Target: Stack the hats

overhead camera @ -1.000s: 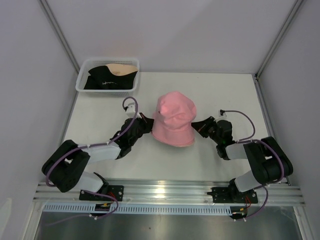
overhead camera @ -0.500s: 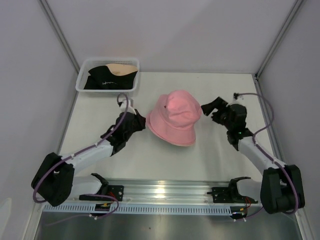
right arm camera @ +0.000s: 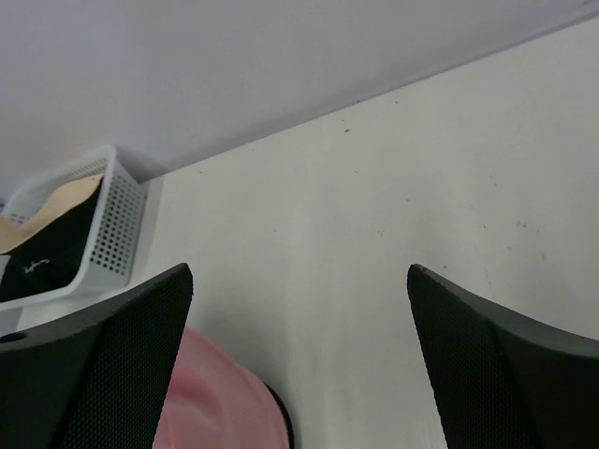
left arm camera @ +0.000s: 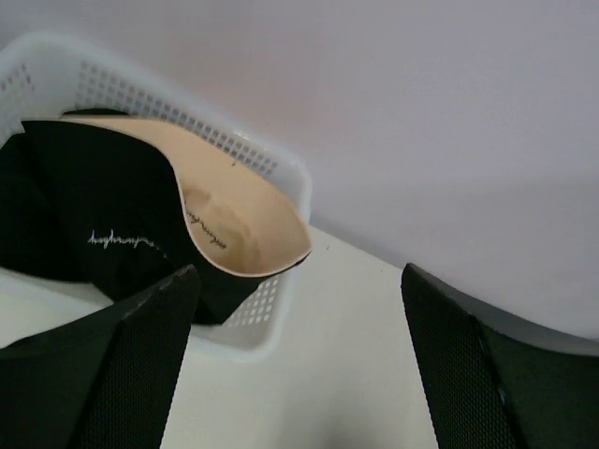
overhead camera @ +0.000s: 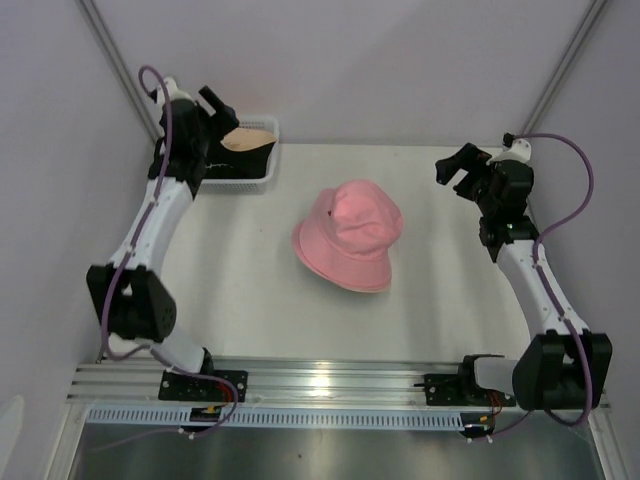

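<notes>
- White counter (overhead camera: 230, 290) between pale walls carries the pink hat (overhead camera: 350, 235) at its middle, crown up and brim spread flat. A second ago it stood bunched and tall, squeezed between both claws.
- The left claw (overhead camera: 218, 108) has left the hat's side and now hangs over the white basket (overhead camera: 262, 178) in the far left corner, fingers spread wide, holding nothing.
- In that basket lies a black hat (left arm camera: 103, 215) with a light embroidered mark and a cream lining, unmoved.
- The right claw (overhead camera: 455, 170) has drawn back to the far right, raised, fingers spread wide and empty, well apart from the pink hat.
</notes>
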